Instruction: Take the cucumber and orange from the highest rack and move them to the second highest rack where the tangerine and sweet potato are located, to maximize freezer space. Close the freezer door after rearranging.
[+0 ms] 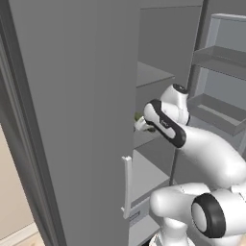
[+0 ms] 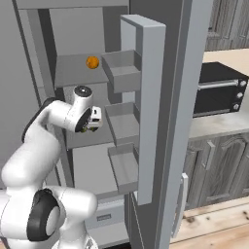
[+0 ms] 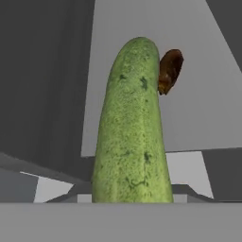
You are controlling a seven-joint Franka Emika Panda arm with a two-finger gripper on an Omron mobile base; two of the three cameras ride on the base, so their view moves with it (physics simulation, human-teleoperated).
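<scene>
- The freezer (image 2: 73, 29) stands open, its freezer door (image 2: 146, 97) swung out at the 3 o'clock side; lipped door trays (image 2: 121, 73) look bare.
- The highest rack (image 2: 73, 73) carries the orange (image 2: 92, 62) alone, near its 2 o'clock corner.
- The second highest rack (image 2: 97, 138) lies below the gripper (image 2: 91, 125); a brown item (image 3: 169, 71), probably the sweet potato, rests just past the cucumber's tip at 1 o'clock.
- The gripper is clamped on the cucumber (image 3: 132, 132), which juts forward along the fingers.
- Risk: the cucumber's tip could knock the brown item, or roll once released.
- Risk: the gripper works near the door trays; a wide swing may strike them.
</scene>
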